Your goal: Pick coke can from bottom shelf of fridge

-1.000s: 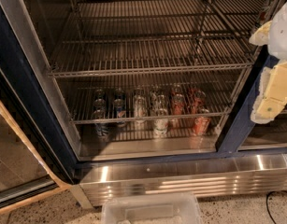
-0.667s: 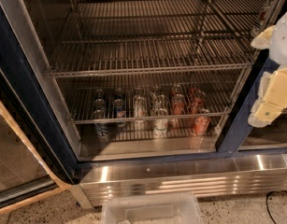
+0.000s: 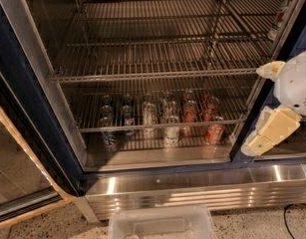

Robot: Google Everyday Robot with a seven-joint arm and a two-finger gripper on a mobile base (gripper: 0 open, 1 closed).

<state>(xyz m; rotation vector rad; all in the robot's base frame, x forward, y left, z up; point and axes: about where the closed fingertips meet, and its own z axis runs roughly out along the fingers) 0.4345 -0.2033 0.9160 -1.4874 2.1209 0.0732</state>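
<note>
Gripper (image 3: 256, 108) at right edge, outside fridge (image 3: 40, 116), level with lower racks. Cream fingers (image 3: 272, 131) spread well apart, nothing held between. Coke can (image 3: 215, 132) upright at front right of bottom shelf (image 3: 142, 159), well apart from gripper, right of white can (image 3: 171, 133).

Dark blue fridge (image 3: 23, 98), grey grid-patterned wire racks (image 3: 157, 49)
Its base panel (image 3: 192, 190) is ribbed, shiny steel. The coke can (image 3: 215, 132), right of centre, is red. The gripper (image 3: 274, 126) at the right edge is cream-yellow, below a white arm (image 3: 297, 86).
</note>
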